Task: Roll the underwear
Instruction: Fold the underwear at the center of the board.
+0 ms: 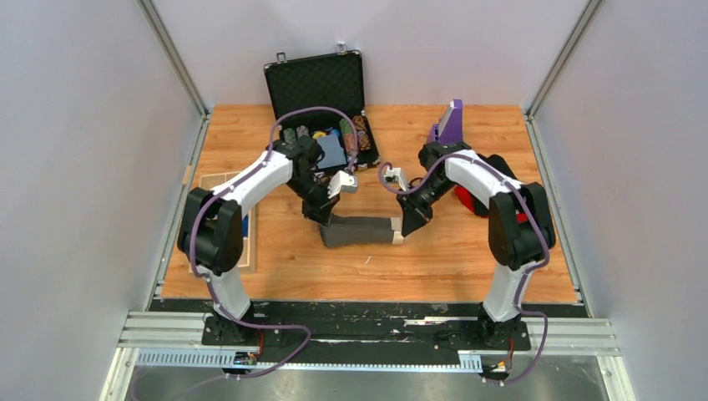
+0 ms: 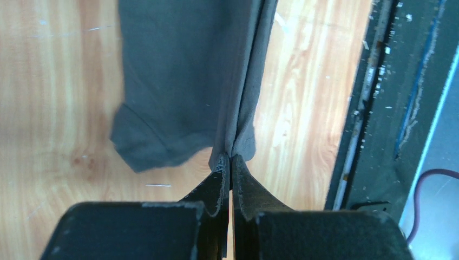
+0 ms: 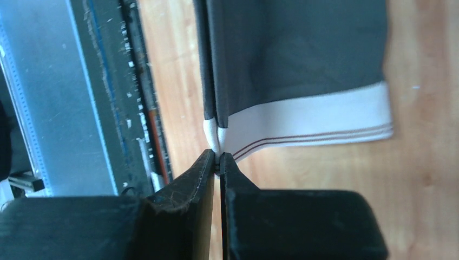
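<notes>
The underwear (image 1: pixel 361 230) is a dark charcoal-grey garment with a white waistband, held up folded above the middle of the wooden table. My left gripper (image 1: pixel 321 215) is shut on its left end; the left wrist view shows the jaws (image 2: pixel 231 158) pinching a fold of grey cloth (image 2: pixel 184 81), the rest hanging toward the table. My right gripper (image 1: pixel 407 225) is shut on its right end; the right wrist view shows the jaws (image 3: pixel 218 156) pinching the white waistband edge (image 3: pixel 308 116). The cloth is stretched between both grippers.
An open black poker-chip case (image 1: pixel 321 109) stands at the back, behind the left arm. A purple box (image 1: pixel 451 124) and a bright red garment (image 1: pixel 467 200) lie by the right arm. A wooden tray (image 1: pixel 242 221) sits at the left edge. The table's front edge (image 1: pixel 367 296) is near.
</notes>
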